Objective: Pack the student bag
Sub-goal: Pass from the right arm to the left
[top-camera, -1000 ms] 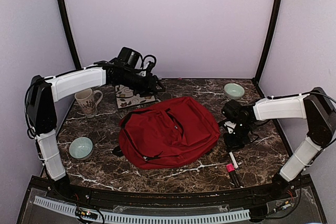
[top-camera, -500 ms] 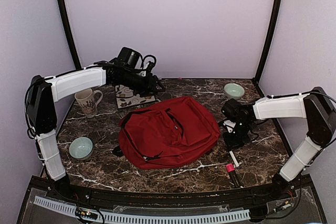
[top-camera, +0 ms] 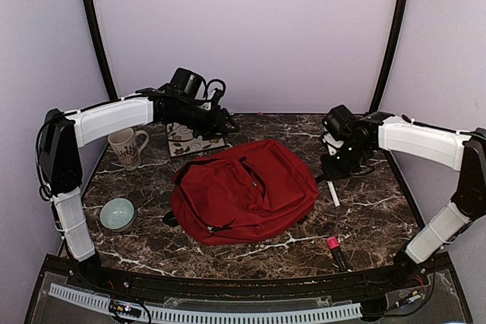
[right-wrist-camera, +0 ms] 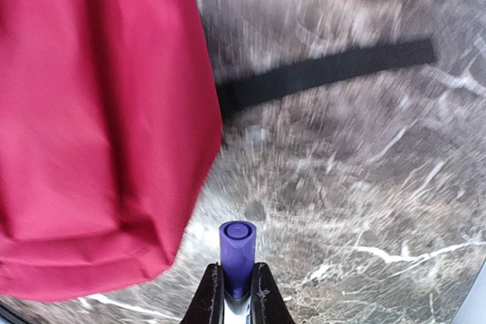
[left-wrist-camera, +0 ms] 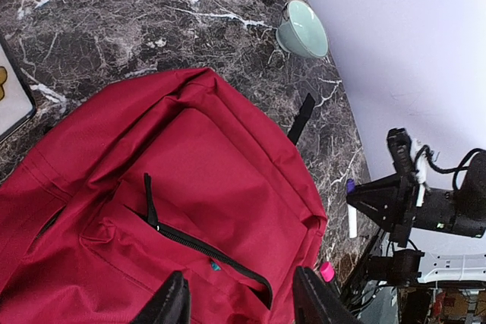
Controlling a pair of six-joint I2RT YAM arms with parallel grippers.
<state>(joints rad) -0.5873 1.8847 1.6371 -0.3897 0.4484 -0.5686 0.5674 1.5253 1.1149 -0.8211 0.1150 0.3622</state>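
The student bag (top-camera: pixel 243 191) is a big dark-red backpack lying flat mid-table, its front zip pocket (left-wrist-camera: pixel 205 252) facing up. My left gripper (top-camera: pixel 226 122) hangs high over the bag's far left edge. In the left wrist view, the left gripper (left-wrist-camera: pixel 241 305) is open and holds nothing. My right gripper (top-camera: pixel 332 172) is raised just right of the bag. In the right wrist view, the right gripper (right-wrist-camera: pixel 237 287) is shut on a white marker (top-camera: pixel 333 193) with a purple cap (right-wrist-camera: pixel 237 252), which hangs above the marble.
A pink-capped marker (top-camera: pixel 334 248) lies near the front right edge. A patterned notebook (top-camera: pixel 190 140) and a mug (top-camera: pixel 127 147) sit at the back left. One green bowl (top-camera: pixel 118 214) sits front left, another (left-wrist-camera: pixel 302 29) back right. A black strap (right-wrist-camera: pixel 326 73) trails from the bag.
My right gripper closed on the purple-capped marker and lifted it off the table, moving up and toward the back. The left arm and the bag stayed still.
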